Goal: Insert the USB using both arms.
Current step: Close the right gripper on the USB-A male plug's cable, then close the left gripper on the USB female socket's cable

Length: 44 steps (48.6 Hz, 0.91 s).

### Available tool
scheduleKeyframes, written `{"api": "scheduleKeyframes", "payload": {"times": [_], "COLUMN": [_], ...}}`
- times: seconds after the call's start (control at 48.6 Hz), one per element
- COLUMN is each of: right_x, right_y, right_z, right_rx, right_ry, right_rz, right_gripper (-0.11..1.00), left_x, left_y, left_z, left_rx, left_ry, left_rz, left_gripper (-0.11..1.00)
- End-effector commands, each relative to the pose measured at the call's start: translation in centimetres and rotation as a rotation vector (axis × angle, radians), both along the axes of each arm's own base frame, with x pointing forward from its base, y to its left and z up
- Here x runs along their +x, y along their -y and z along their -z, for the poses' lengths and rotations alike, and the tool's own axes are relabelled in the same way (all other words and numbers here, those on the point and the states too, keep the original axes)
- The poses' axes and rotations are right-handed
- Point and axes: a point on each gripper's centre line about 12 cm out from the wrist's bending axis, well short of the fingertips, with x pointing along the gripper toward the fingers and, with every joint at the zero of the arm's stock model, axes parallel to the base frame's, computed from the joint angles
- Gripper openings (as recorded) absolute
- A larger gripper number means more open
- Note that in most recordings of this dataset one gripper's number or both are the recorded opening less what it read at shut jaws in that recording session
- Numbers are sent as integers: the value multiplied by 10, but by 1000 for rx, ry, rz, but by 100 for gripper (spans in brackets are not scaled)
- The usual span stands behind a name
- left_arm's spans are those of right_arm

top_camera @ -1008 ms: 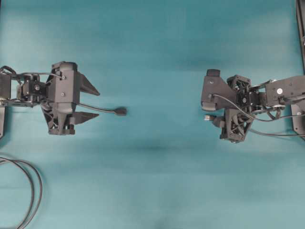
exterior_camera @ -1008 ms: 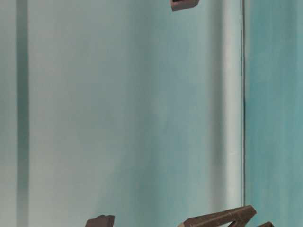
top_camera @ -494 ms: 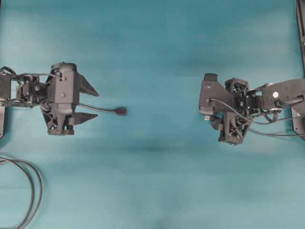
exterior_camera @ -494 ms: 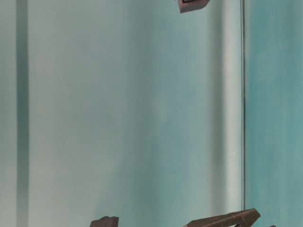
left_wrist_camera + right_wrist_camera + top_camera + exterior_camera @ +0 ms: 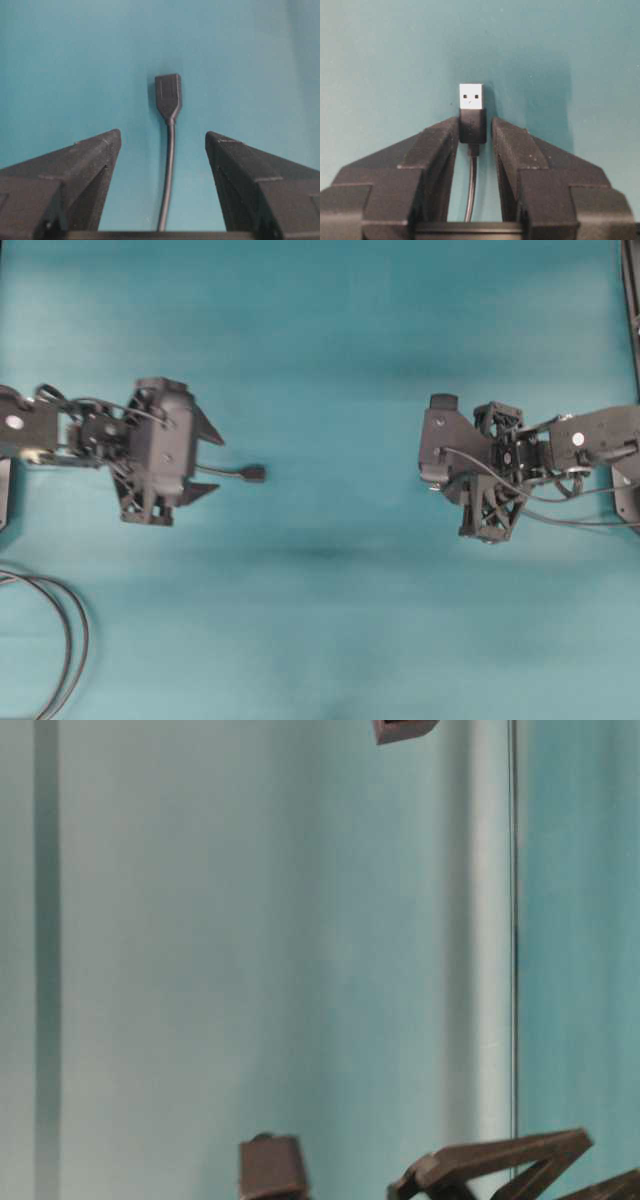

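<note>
The USB [image 5: 471, 96] has a silvery metal tip on a black body and lies on the teal table. My right gripper [image 5: 475, 122] points down at the table, its jaws closed in on that black body while the tip sticks out ahead. In the overhead view the USB [image 5: 434, 486] only peeks out under the right gripper [image 5: 441, 478]. My left gripper [image 5: 162, 134] stands wide open, its fingers either side of a thin dark cable [image 5: 169, 170]. The cable's black socket end [image 5: 168, 95] lies just ahead of the fingertips. From above, the left gripper [image 5: 220, 463] is just left of the socket end [image 5: 255, 473].
A looped double black cable [image 5: 68, 640] lies at the table's lower left corner. A dark frame [image 5: 630, 290] runs along the right edge. A wide stretch of teal table separates the two grippers.
The left arm has moved right, towards the socket end, still wide open. The right gripper's jaws have narrowed from wide apart to tight round the USB's body.
</note>
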Motion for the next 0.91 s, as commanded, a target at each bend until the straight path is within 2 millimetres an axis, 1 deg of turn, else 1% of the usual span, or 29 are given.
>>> {"api": "scheduleKeyframes", "payload": {"times": [0.0,0.082,0.267,0.329,0.473,0.761,0.885], "right_x": [0,3,4,4,4,5,5], "right_y": [-2,-3,-3,-3,-3,-3,-3], "right_z": [4,2,1,1,1,0,0], "right_rx": [-1,-1,-1,-1,-1,0,0], "right_ry": [-17,-8,-5,-5,-5,-2,-2], "right_rz": [-10,-10,-10,-10,-12,-10,-12], "right_gripper": [26,24,24,22,22,22,22], "left_x": [10,12,18,22,29,31,31], "left_y": [-5,-8,-8,-8,-8,0,0], "left_z": [-5,-2,5,5,6,21,26], "left_rx": [8,1,-1,-2,-1,-6,-7], "left_ry": [38,29,-6,-6,-1,-49,-61], "left_rz": [-8,-21,-21,-22,-18,0,0], "left_gripper": [79,77,77,77,77,77,77]}}
